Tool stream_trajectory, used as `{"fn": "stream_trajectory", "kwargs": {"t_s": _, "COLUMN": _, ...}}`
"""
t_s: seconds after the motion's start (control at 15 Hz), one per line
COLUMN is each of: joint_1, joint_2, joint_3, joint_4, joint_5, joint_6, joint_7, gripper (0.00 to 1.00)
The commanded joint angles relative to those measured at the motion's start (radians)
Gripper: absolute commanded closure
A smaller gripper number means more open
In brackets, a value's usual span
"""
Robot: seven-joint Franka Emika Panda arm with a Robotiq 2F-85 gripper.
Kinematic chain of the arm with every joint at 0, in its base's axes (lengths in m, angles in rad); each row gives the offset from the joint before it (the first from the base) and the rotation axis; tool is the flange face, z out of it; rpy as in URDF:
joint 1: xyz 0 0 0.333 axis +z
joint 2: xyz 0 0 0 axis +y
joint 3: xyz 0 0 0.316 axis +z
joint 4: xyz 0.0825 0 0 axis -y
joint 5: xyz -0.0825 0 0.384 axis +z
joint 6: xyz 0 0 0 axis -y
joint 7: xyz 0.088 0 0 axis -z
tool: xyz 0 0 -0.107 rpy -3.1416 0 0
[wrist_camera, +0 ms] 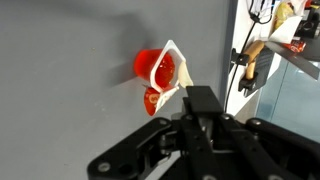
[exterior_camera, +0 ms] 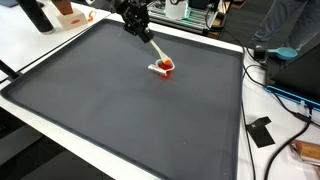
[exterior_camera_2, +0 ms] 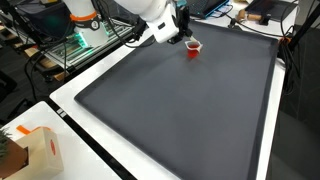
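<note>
- Black gripper (wrist_camera: 200, 100) fills the bottom of the wrist view. Its fingers look drawn close together, holding a white spoon whose tip is in the cup.
- Red cup (wrist_camera: 155, 68) stands upright at 11 o'clock from the fingertips, its white-rimmed mouth facing up.
- In both exterior views the cup (exterior_camera: 164, 67) (exterior_camera_2: 193, 47) rests on the dark mat (exterior_camera: 120, 110), toward its far edge.
- White arm (exterior_camera_2: 150, 15) reaches down from beyond that edge, with the gripper (exterior_camera: 140, 32) tilted toward 5 o'clock at the cup.
- White table (exterior_camera: 70, 135) borders the mat, with cables (exterior_camera: 275, 85) at 3 o'clock.
</note>
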Motion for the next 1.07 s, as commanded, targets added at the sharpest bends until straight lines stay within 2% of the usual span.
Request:
{"fn": "stream_trajectory", "kwargs": {"t_s": 0.0, "joint_1": -0.017, "joint_2": -0.006, "joint_3": -0.019, "joint_4": 0.02, "joint_5": 0.024, "joint_6": -0.078, "joint_7": -0.026, "gripper": 0.97}}
{"fn": "stream_trajectory", "kwargs": {"t_s": 0.47, "joint_1": -0.039, "joint_2": -0.043, "joint_3": -0.057, "joint_4": 0.076, "joint_5": 0.016, "joint_6": -0.227, "joint_7": -0.003, "gripper": 0.97}}
{"fn": "stream_trajectory", "kwargs": {"t_s": 1.0, "joint_1": -0.051, "joint_2": -0.076, "joint_3": -0.095, "joint_4": 0.139, "joint_5": -0.007, "joint_6": -0.312, "joint_7": 0.052, "gripper": 0.97}}
